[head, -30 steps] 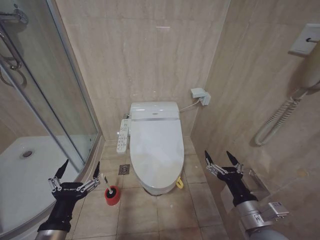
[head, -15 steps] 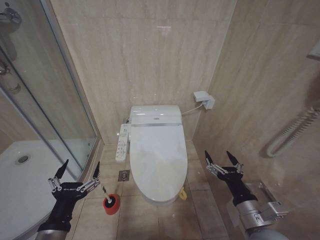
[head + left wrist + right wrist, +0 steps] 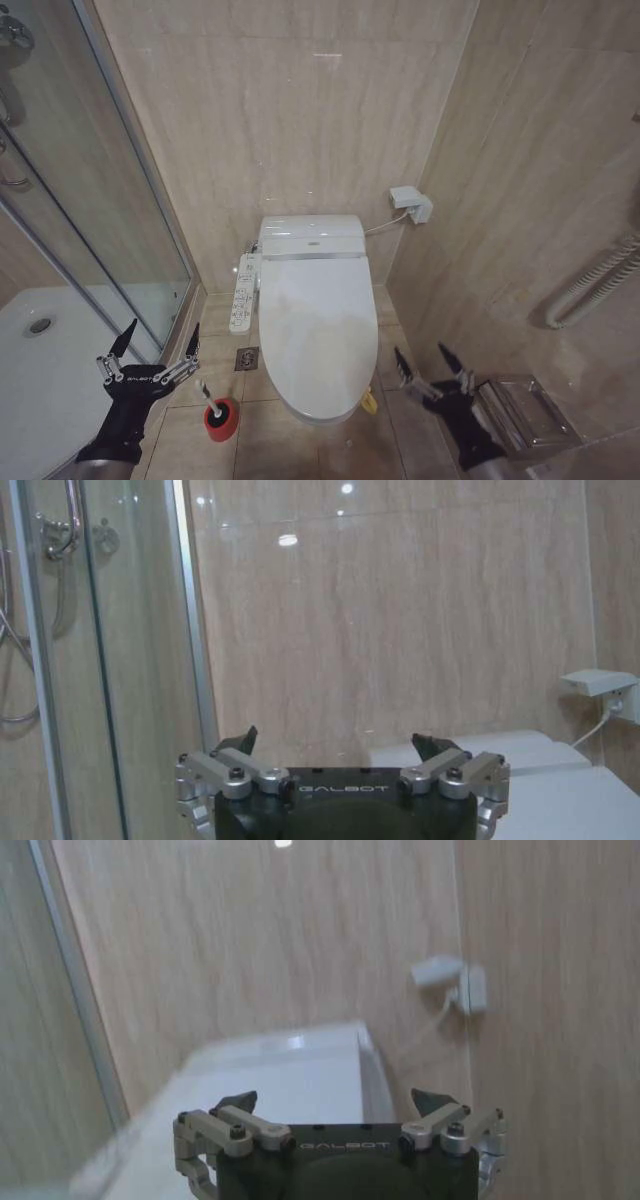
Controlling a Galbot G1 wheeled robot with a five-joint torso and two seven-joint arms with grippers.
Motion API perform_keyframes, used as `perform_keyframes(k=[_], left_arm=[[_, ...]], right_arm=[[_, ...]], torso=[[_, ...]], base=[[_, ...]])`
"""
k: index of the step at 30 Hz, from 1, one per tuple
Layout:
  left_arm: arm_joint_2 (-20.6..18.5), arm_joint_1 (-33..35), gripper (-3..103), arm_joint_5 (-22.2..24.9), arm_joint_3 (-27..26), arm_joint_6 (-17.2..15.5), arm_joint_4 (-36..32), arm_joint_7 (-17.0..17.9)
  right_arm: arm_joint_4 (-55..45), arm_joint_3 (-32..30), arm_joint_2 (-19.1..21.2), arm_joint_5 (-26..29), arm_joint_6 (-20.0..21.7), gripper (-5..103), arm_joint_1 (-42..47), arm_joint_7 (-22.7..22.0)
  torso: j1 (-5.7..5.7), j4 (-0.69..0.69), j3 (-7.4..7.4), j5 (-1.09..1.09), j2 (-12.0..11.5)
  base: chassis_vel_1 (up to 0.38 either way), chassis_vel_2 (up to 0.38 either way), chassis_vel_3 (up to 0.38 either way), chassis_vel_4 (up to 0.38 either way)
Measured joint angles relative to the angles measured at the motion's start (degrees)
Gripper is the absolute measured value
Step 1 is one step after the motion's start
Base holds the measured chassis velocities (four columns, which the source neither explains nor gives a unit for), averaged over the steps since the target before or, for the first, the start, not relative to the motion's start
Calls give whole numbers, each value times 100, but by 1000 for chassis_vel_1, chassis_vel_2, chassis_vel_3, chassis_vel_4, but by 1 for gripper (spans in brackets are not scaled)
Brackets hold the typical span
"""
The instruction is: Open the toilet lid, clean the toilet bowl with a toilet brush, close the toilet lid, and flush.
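Head view: glossy white plastic oval toilet lid (image 3: 318,335) sits at centre frame, closed flat over the floor toilet, so the bowl beneath is covered. Behind it, against the beige tiled wall, the white tank housing (image 3: 311,236). A white control panel (image 3: 241,292) hangs along the lid's left side. A small yellow loop (image 3: 369,402) pokes out at the lid's lower right edge.

Toilet brush (image 3: 206,395): thin white stick handle with dark bands, standing tilted in its small red round holder (image 3: 221,420) on the floor tiles, lower left of centre, just left of the toilet's front end. A dark square floor drain (image 3: 247,359) lies between holder and control panel.

Left gripper (image 3: 154,350), lower left of frame: black fingers spread wide, nothing between them, held in the air above the floor beside the glass shower door (image 3: 95,200). The left wrist view shows the same wide gap, pointing at the wall.

Right gripper (image 3: 432,366), lower right of frame, right of the toilet and apart from the lid: fingers also spread wide, holding nothing. Just right of it, a metal paper holder (image 3: 525,415) on the side wall.

White wall socket (image 3: 412,203) with cable, upper right of the tank.
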State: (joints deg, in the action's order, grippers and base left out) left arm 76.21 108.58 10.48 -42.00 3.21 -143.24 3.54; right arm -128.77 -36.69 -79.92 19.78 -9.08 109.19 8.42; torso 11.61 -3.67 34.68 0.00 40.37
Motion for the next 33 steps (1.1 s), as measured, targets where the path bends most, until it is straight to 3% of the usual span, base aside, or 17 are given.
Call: perform_keyframes(k=[8,17,33], left_arm=[[0,0,100,0,0,0,0,0],[0,0,100,0,0,0,0,0],[0,0,100,0,0,0,0,0]], right_arm=[[1219,232,-20,-386,-291,100,-66,144],[2033,319,45,-461,-324,100,-286,148],[3106,841,95,-773,-217,100,-1080,-322]], torso=[[1,1,1,0,0],[1,1,1,0,0],[2,1,1,0,0]], base=[[0,0,0,0],[0,0,0,0],[0,0,0,0]])
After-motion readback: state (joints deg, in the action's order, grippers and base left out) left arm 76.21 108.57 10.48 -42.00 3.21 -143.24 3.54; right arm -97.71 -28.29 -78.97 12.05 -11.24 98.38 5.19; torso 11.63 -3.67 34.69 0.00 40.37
